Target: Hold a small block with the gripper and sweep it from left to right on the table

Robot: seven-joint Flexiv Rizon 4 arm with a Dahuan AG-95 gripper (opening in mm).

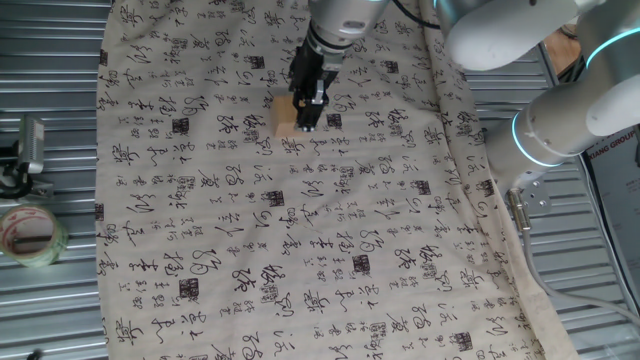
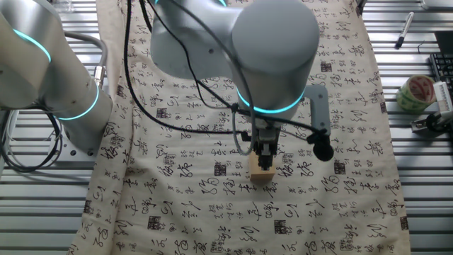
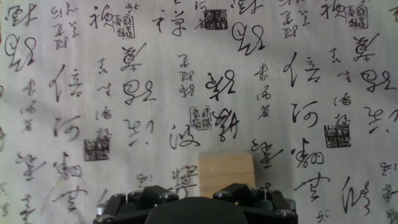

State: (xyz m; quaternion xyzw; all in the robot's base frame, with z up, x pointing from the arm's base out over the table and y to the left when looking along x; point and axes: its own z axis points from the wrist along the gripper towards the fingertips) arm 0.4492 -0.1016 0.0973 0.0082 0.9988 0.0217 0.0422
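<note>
While the gripper (image 1: 309, 122) points straight down at the table (image 1: 60, 300), its black fingers hang open above the small block (image 1: 287, 118), which rests on the calligraphy cloth (image 1: 300, 250) right under the fingertips. From the hand view the small block (image 3: 227, 175) shows a flat pale top, slightly taller than wide, its edges roughly square with the gripper body, far edge aimed away from the camera; no clear long axis otherwise. From the other fixed view the block (image 2: 262, 171) sticks out below the gripper (image 2: 265, 159), bottom face on the cloth (image 2: 233, 212). Cloth around the block lies mostly flat, nothing close on it beside the gripper. Well apart from the gripper, off the cloth on bare ribbed metal, a tape roll (image 1: 30, 235) lies flat, a metal clip-like tool (image 1: 28, 150) near it. A dark pen (image 2: 403, 30) lies farther off. The arm's pale base (image 1: 570, 120) with a cyan ring stands at the cloth's edge, clear of the block
</note>
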